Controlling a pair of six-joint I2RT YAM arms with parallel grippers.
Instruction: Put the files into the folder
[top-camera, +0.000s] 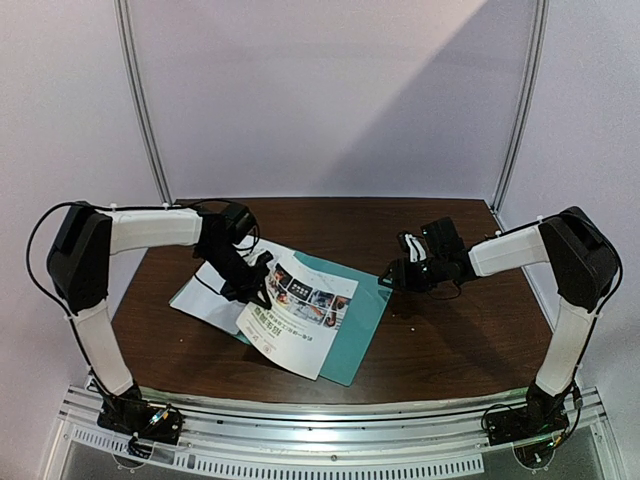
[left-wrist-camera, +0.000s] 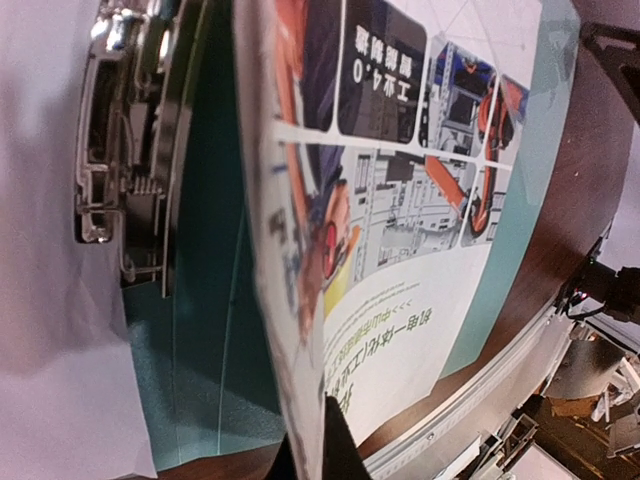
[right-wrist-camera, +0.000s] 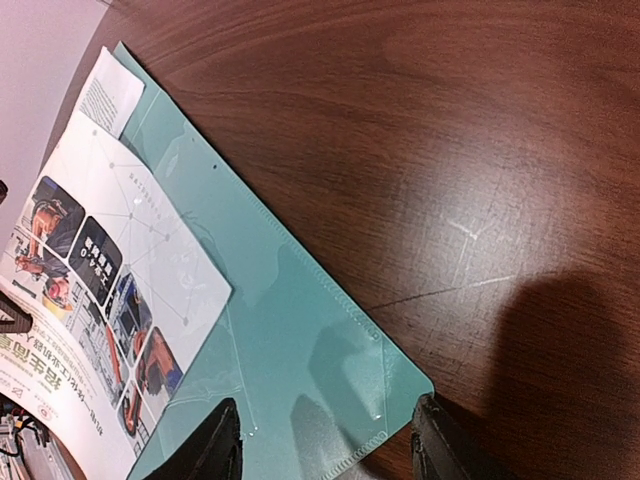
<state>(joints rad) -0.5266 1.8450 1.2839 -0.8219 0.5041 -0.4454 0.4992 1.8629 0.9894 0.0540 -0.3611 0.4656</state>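
Note:
The teal folder (top-camera: 358, 322) lies flat in the middle of the table. The colour-photo sheet (top-camera: 300, 312) lies partly on it, its left edge lifted. My left gripper (top-camera: 247, 283) is shut on that edge; in the left wrist view the sheet (left-wrist-camera: 400, 200) runs up from between my fingertips (left-wrist-camera: 315, 455), over the folder (left-wrist-camera: 200, 300) and its metal clip (left-wrist-camera: 100, 140). The text sheet (top-camera: 205, 296) lies on the folder's left side; its corner shows in the right wrist view (right-wrist-camera: 108, 95). My right gripper (top-camera: 395, 276) is open, its fingers (right-wrist-camera: 222, 442) straddling the folder's far-right corner just above it.
The brown table (top-camera: 450, 330) ends at a metal rail (top-camera: 330, 410) along the near edge. Pale walls with upright poles (top-camera: 140, 100) close the back and sides. The colour sheet's lower corner (top-camera: 312, 372) reaches toward the front edge.

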